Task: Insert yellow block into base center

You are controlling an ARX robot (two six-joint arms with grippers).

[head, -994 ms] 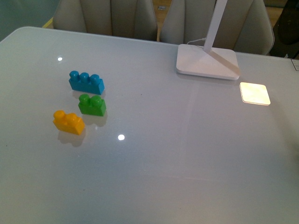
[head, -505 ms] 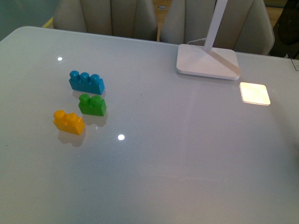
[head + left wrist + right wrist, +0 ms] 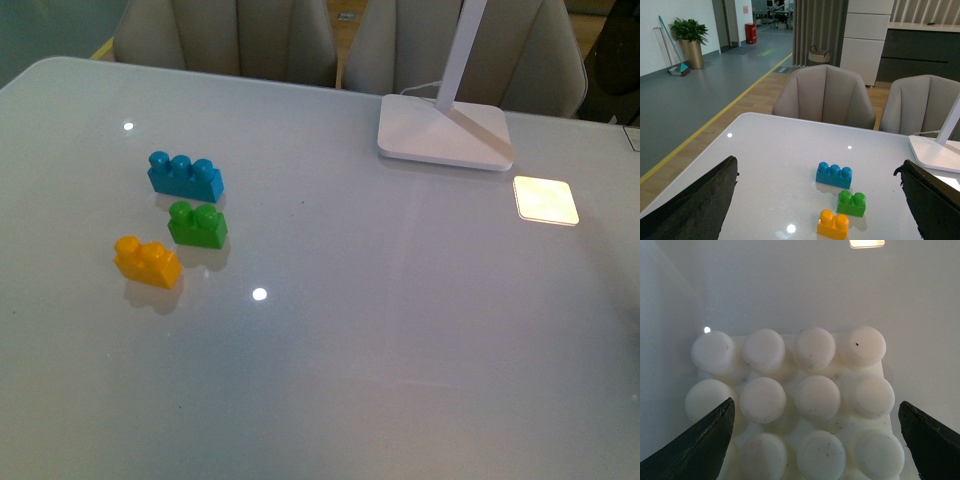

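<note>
Both spread: left gripper (image 3: 817, 166), right gripper (image 3: 816, 405) over base (image 3: 762, 400); yellow block (image 3: 147, 262) free.

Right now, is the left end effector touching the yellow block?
Apart. The left wrist view shows the yellow block on bare table, far from both dark fingers.

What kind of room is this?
Probably an office or lab hall: padded chairs at a white table, a desk lamp, and behind them a long grey floor with a yellow line and a potted plant.

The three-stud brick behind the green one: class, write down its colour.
The three-stud brick is blue, and it shows best in the front view.
</note>
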